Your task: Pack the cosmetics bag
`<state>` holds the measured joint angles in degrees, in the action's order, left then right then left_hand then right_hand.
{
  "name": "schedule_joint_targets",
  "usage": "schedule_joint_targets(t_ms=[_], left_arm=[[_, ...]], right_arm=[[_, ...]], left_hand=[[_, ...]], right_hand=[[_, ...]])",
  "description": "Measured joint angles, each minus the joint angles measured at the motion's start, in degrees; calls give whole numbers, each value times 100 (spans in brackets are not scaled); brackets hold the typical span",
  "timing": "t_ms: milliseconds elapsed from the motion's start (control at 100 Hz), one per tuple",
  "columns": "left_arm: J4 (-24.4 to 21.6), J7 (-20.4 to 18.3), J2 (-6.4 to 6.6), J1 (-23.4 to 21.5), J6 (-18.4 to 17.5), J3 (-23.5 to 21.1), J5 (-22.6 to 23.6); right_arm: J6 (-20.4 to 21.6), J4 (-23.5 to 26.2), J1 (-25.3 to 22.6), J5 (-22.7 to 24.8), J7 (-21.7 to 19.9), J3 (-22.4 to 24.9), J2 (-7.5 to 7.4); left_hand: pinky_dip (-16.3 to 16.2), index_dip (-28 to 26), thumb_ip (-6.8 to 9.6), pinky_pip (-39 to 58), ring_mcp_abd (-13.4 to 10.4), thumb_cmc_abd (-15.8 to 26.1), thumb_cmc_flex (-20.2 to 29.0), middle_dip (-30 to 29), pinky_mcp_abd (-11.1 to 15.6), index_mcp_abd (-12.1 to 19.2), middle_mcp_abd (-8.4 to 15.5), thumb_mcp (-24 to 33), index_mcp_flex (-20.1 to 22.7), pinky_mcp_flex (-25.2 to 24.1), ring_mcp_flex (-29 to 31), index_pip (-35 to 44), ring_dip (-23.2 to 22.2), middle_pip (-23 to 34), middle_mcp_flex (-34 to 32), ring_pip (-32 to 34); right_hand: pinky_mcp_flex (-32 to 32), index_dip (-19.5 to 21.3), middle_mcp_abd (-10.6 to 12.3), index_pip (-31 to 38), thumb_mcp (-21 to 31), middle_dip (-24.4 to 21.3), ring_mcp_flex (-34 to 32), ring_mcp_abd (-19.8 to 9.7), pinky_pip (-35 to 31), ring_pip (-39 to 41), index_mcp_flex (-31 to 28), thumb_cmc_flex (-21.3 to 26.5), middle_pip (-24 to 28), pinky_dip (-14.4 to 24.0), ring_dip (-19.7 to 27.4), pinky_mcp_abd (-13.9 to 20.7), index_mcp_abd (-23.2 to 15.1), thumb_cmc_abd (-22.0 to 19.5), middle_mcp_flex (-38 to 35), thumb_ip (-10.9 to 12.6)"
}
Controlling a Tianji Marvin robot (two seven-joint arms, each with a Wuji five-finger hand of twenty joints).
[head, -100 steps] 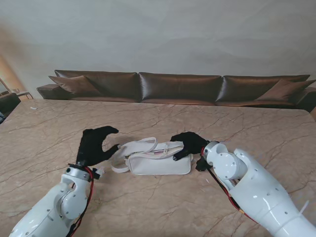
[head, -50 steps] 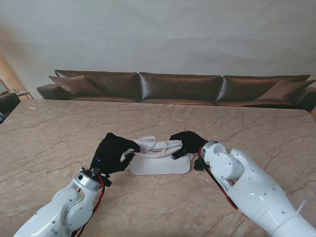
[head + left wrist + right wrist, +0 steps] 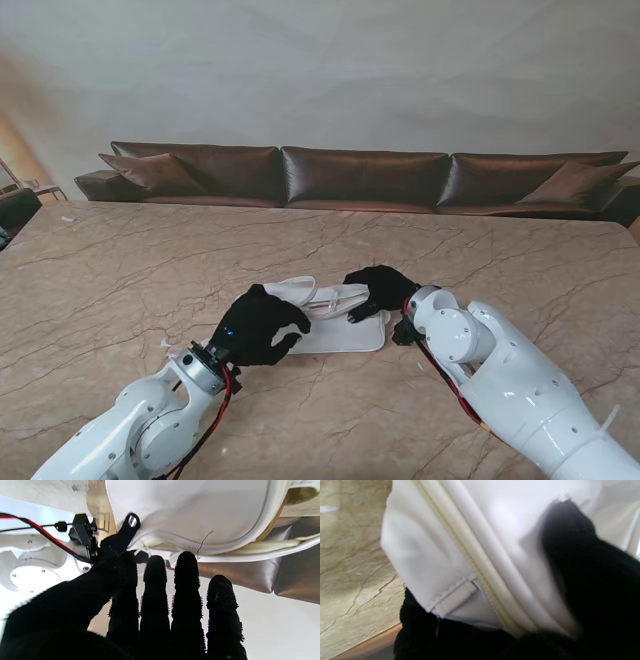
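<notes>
My right hand (image 3: 378, 290) pinches the white cosmetics bag (image 3: 340, 335) at its 3 o'clock end; my left hand (image 3: 258, 327), fingers apart, hovers at 9 o'clock.

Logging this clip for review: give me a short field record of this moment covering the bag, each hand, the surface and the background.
bag: white cosmetics bag lying on the table, strap looped at its far left side
zipper: cream zipper runs along the bag's top; open or closed cannot be told
left hand: left hand over the bag's left end, fingers extended; grip cannot be confirmed
right hand: right hand closed on the bag's right end
surface: beige marble table
background: brown sofa against a plain wall
</notes>
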<state>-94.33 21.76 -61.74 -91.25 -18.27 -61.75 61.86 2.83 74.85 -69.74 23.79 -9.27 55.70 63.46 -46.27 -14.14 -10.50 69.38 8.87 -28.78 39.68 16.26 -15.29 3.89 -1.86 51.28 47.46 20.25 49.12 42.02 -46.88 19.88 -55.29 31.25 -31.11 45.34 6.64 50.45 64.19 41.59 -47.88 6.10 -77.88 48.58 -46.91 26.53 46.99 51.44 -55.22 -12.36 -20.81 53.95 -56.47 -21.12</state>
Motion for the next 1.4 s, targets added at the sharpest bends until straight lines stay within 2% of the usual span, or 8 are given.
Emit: schedule_joint_targets(t_ms=[50, 160, 240, 500, 590, 970, 1100, 1400], left_arm=[[-6, -130, 17, 6, 26, 17, 59], [6, -402, 45, 69, 137, 134, -113], [99, -279, 53, 195, 383, 332, -142], [343, 194, -32, 434, 1082, 538, 5], [428, 486, -49, 538, 1341, 626, 74], [480, 560, -86, 704, 1223, 975, -36], [593, 917, -106, 772, 1290, 1179, -20], [1041, 1772, -341, 1148, 2393, 1842, -136]], right_arm=[[5, 0, 1, -1, 0, 0, 0], [33, -9, 5, -6, 2, -8, -3], [59, -15, 8, -6, -1, -10, -7], [128, -4, -14, 21, -18, 29, -6], [147, -1, -29, 25, -14, 37, -5], [160, -18, -22, 17, 79, -18, -8], [159, -33, -14, -3, 104, -40, -7], [154, -74, 27, -29, 182, -102, 2]], left_hand=[[-8, 0, 0, -117, 45, 370, -221, -76, 26, -159, -58, -195, 0, -258, -294, -510, 1, -105, 306, -36], [-220, -6, 533, -296, 80, 1136, -752, -154, 50, -445, -139, -327, -337, -642, -647, -1493, -101, -285, 1077, -74], [-342, -17, 691, -302, 54, 1230, -785, -160, 99, -484, -135, -333, -582, -691, -706, -1714, -275, -352, 1471, 141], [-428, -157, 691, -292, -343, 1230, -981, -160, 112, -533, -63, -322, -1017, -648, -697, -1722, -505, -349, 1795, 669], [-428, -157, 691, -292, 54, 1222, -1201, -160, 112, -547, -73, -321, -1192, -737, -956, -1724, -280, -338, 1907, 328], [-147, -481, 756, -1374, 62, 190, -1757, -160, 191, -526, -77, -534, -1278, -1414, -1770, -1357, 456, -307, 2265, -888], [-145, -734, 695, -1560, 62, 119, -1874, -143, 191, -486, -77, -616, -1179, -1668, -2064, -1006, 512, -307, 2265, -922], [-183, -1610, 587, -1608, 166, 46, -1938, 77, 191, -383, -77, -740, -944, -2029, -2437, 107, 513, -301, 2263, -972]], right_hand=[[0, 0, -3, 0, 0, 0, -1, 0, 0, 0, 0, 1, 0, 0, -5, -2, 0, 0, 0, 0], [-1, 27, -8, 0, 0, 4, -2, 0, -46, 50, -4, 2, 37, 0, -21, -13, 0, 0, -1, 0], [-1, 30, -12, 0, 0, 4, -2, 0, -48, 51, -4, 2, 43, 0, -21, -21, 0, 0, -1, 0], [-103, 36, -54, 0, 0, -4, -63, 0, -49, 60, -4, 3, 44, -2, -54, -121, 89, 0, -58, -24], [-104, 76, -55, 0, 0, -4, -65, 0, -76, 66, -28, 5, 44, -2, -71, -122, 90, 0, -59, -20], [-104, 128, -55, 0, 18, 46, -68, 0, -146, 148, -35, 6, 53, -2, -88, -122, 90, 0, -62, -15], [-104, 141, -55, 0, 19, 57, -69, 0, -195, 197, -39, 6, 63, 1, -97, -123, 90, 0, -68, -11], [-104, 176, -57, 0, 20, 58, -99, 0, -256, 239, -56, 6, 115, 9, -142, -129, 90, 0, -80, -4]])
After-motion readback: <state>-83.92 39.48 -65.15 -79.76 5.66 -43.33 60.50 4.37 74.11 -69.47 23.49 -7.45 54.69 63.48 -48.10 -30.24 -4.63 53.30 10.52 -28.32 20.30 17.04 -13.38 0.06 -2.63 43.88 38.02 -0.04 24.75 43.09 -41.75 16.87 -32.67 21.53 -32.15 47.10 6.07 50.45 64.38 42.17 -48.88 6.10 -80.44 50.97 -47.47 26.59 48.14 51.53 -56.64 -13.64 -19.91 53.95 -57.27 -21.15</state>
